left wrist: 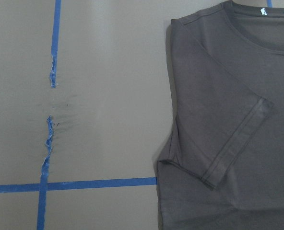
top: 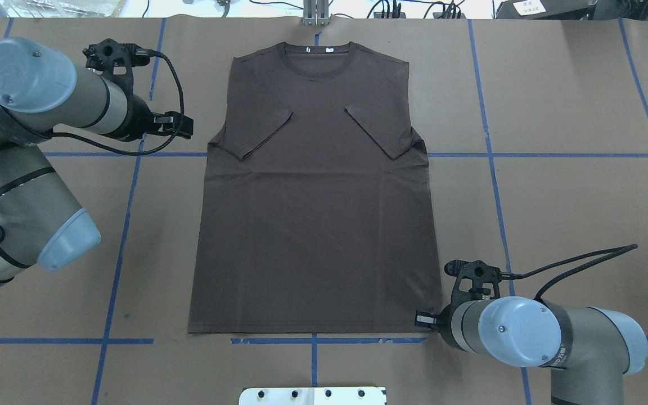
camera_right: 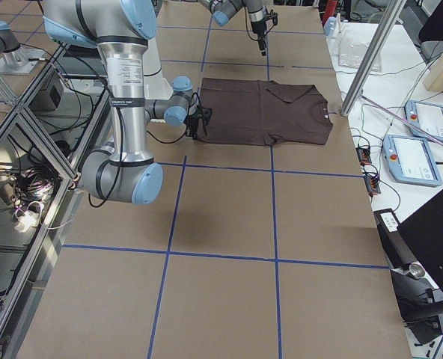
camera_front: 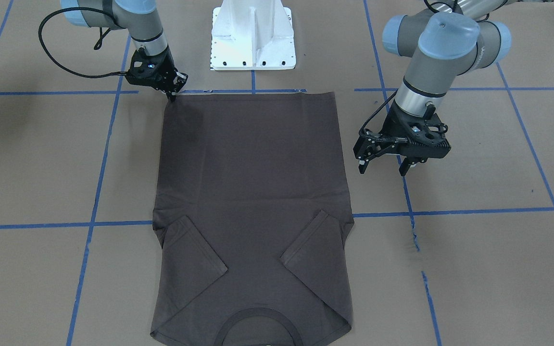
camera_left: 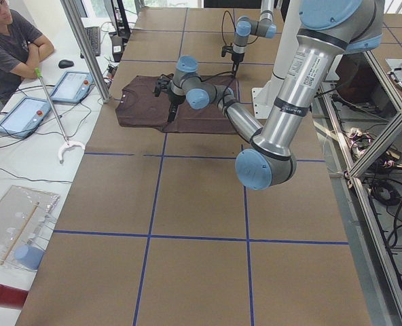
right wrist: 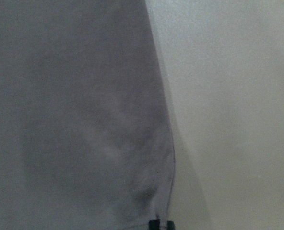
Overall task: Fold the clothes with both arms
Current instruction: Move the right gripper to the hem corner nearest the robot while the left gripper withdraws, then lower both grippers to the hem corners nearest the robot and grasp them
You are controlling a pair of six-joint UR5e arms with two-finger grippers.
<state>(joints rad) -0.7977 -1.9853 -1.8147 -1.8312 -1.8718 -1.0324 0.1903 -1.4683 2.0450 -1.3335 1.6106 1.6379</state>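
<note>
The dark brown T-shirt (camera_front: 253, 192) lies flat on the brown table cover, collar (top: 317, 56) away from the robot and both sleeves folded in over the chest. My right gripper (camera_front: 171, 96) is down at the hem corner nearest it (top: 422, 319), its fingers drawn together on the cloth edge. The right wrist view shows that edge (right wrist: 75, 120) close up and blurred. My left gripper (camera_front: 384, 168) hangs open above the table, just outside the shirt's side edge near the sleeve. Below it, the left wrist view shows the folded sleeve (left wrist: 228, 143).
The white pedestal base (camera_front: 253, 43) stands behind the hem. Blue tape lines (camera_front: 474, 210) cross the cover, torn in places. A seated person (camera_left: 11, 41), tablets (camera_left: 72, 85) and a metal pole (camera_left: 85, 47) are beyond the collar end.
</note>
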